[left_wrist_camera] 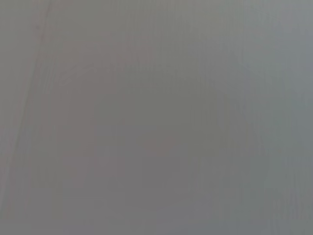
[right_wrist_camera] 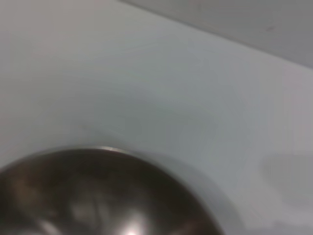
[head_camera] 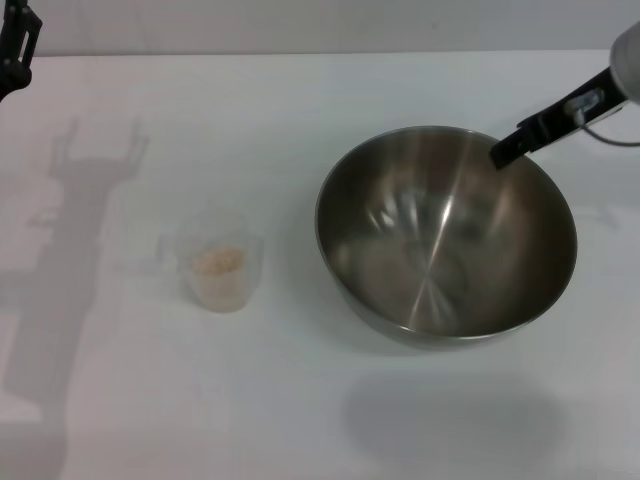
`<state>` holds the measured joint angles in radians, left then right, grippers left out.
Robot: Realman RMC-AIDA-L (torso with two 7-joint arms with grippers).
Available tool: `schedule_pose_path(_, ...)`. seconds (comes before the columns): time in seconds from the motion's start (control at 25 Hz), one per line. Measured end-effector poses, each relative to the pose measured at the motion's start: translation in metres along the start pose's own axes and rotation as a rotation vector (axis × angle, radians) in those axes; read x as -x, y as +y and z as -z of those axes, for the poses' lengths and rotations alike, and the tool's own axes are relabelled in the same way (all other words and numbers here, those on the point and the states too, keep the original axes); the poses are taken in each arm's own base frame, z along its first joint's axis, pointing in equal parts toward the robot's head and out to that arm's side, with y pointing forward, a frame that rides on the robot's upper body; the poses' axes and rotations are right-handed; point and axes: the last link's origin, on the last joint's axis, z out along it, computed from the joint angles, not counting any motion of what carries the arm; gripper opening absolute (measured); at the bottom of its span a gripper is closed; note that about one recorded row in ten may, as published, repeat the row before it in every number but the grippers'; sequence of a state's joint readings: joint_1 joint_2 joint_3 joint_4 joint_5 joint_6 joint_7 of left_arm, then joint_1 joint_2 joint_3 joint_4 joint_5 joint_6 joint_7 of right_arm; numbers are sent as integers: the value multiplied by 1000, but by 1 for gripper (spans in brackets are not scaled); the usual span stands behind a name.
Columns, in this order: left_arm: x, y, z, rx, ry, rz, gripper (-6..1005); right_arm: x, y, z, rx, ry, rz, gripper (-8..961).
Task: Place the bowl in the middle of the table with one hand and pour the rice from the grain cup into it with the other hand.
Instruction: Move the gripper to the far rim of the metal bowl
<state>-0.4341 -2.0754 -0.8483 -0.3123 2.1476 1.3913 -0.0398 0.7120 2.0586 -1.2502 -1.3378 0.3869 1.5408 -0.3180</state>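
The steel bowl (head_camera: 445,235) stands right of the middle of the white table (head_camera: 300,400); its shadow lies against its base. My right gripper (head_camera: 508,148) is open at the bowl's far right rim, with one black finger inside the rim. The bowl's rim also shows in the right wrist view (right_wrist_camera: 98,196). The clear grain cup (head_camera: 218,265) stands upright on the table left of the bowl, with rice (head_camera: 218,261) in its bottom. My left gripper (head_camera: 15,45) is at the far left corner, well away from the cup. The left wrist view shows only a blank grey surface.
The left arm's shadow (head_camera: 70,250) falls across the left side of the table. The table's far edge meets a grey wall (head_camera: 300,25). White tabletop (right_wrist_camera: 146,88) lies beyond the bowl in the right wrist view.
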Motion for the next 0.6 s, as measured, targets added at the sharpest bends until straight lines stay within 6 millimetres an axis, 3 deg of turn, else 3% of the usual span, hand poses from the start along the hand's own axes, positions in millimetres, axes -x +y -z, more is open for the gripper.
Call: schedule_pose_path(0.6,0,1,1,-2,1,7,813,-12,2,-30,45,84,53,643)
